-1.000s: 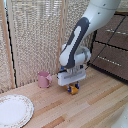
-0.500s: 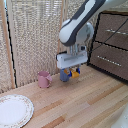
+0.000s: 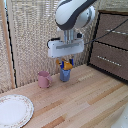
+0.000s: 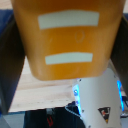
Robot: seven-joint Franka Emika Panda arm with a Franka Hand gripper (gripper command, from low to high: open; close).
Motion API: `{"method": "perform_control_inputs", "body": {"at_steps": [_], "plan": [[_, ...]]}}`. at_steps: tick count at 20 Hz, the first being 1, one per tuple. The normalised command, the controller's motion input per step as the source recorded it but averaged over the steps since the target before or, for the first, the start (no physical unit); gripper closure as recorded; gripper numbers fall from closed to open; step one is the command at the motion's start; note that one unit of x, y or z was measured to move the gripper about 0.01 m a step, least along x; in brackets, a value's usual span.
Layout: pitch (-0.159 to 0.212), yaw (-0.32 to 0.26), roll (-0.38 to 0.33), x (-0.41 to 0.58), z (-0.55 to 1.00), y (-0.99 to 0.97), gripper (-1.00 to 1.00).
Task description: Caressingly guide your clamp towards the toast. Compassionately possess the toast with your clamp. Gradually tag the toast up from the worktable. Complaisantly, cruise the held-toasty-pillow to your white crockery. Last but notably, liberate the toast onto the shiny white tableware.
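The white plate (image 3: 14, 110) lies on the wooden counter (image 3: 85, 102) at the exterior view's lower left, well apart from the arm, so the carry should run level and slowly that way, passing clear of the pink mug (image 3: 44, 79). The claw (image 3: 65, 63) hangs downward, raised above the counter near the blue cup (image 3: 65, 74), clamped on the orange toast (image 4: 67, 37), which fills the wrist view.

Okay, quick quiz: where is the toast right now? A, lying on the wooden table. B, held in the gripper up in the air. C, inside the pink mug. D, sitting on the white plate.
B: the toast hangs clamped in the gripper, well above the table, while the plate holds nothing.
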Motion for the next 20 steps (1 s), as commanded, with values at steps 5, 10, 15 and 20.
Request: {"method": "perform_control_inputs", "body": {"at_steps": [5, 10, 15, 20], "plan": [[0.021, 0.0, 0.0, 0.155, 0.18, 0.96, 1.0], [0.057, 0.014, 0.0, 0.269, 0.02, 0.97, 1.0], [0.072, 0.023, 0.0, 0.378, 0.0, 0.93, 1.0], [0.075, 0.022, 0.0, 0.489, 0.01, 0.88, 1.0]]}}
